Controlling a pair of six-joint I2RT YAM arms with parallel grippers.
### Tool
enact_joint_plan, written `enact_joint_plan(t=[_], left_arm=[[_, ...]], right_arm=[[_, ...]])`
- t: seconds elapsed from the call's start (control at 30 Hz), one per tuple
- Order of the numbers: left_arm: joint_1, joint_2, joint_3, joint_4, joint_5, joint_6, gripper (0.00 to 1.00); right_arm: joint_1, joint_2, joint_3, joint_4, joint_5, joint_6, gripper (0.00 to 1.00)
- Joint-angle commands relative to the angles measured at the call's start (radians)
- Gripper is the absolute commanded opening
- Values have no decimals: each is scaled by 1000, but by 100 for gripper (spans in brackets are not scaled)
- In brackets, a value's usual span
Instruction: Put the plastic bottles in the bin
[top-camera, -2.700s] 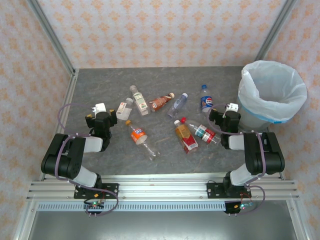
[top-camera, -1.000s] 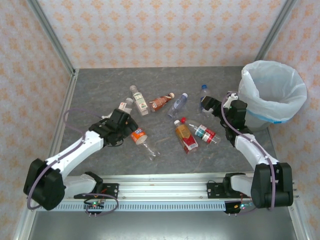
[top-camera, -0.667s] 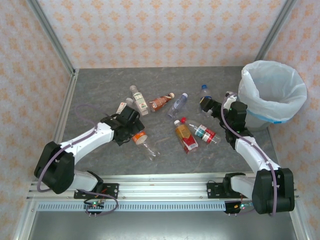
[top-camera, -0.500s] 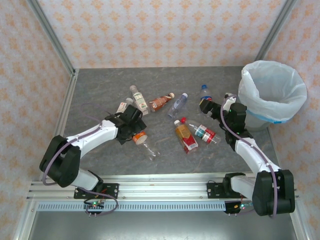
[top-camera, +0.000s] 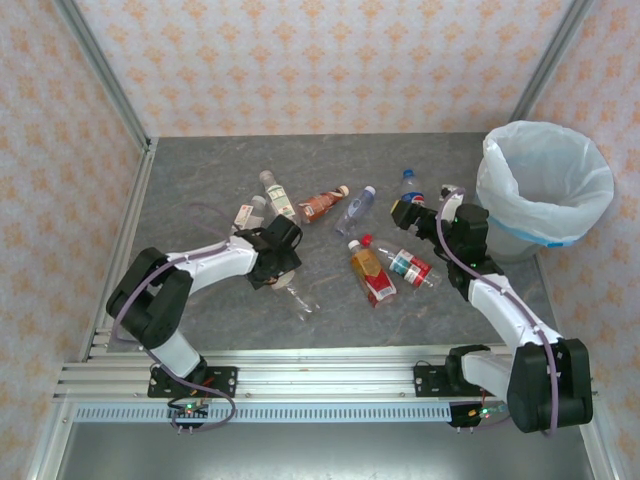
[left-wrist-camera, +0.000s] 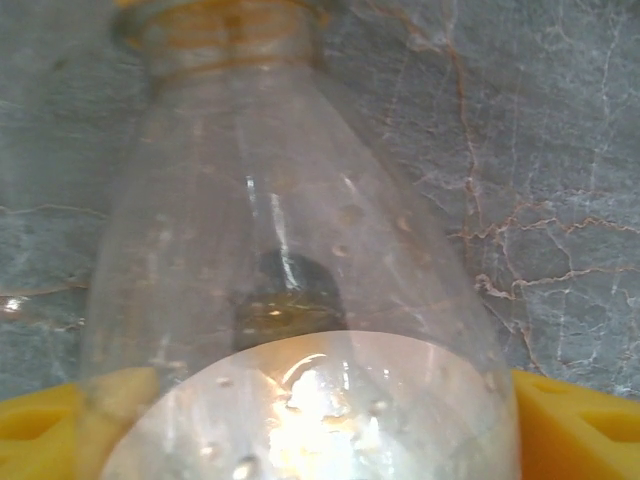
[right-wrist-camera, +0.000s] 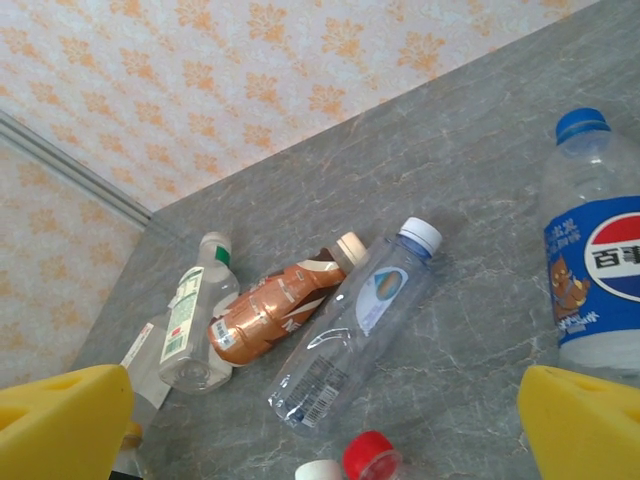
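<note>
Clear dimpled plastic: a bottle (left-wrist-camera: 290, 250) lies on its side on the veined grey table (left-wrist-camera: 560, 150), with the yellow left fingers (left-wrist-camera: 575, 430) astride its body, apparently for a pickup. Whether they pinch it I cannot tell. The right fingers (right-wrist-camera: 60, 420) gape empty, facing the smooth blue-labelled bottle (right-wrist-camera: 600, 290). Beyond stands the round bag-lined bin (top-camera: 530, 228).

Enclosure as seen from its near edge. Table top (top-camera: 200, 180): matt grey stone-patterned sheet with pale and rust veins, evenly lit, with only soft shadows. Back wall (top-camera: 330, 60), left wall (top-camera: 50, 180) and right wall (top-camera: 610, 100): pale peach paper printed with repeating orange motifs. Corner posts (top-camera: 105, 75): slanting aluminium profiles where the walls meet. Near edge: horizontal aluminium rails (top-camera: 330, 375) above a perforated strip (top-camera: 300, 411). Below these lies a plain grey surface (top-camera: 320, 455).
</note>
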Motion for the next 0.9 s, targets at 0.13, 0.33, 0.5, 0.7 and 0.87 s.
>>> enact_joint_plan(t=[0.13,0.33,0.5,0.7,0.87], left_arm=[[-40,9,63,-15,-85,55,72],[-72,-41,55,35,-101,127,64],[-118,-142,38,76,-159,185,63],[-124,-258,88,152,-126,327,61],[-123,-298,159,264,-116,511,61]], right_arm=[[22,-38,32,26,22,-13,99],[34,-44,27,42,58,-10,99],[77,-44,8,81,61,-4,99],[136,-14,-8,161,5,58,99],[184,13,76,160,-172,93,99]])
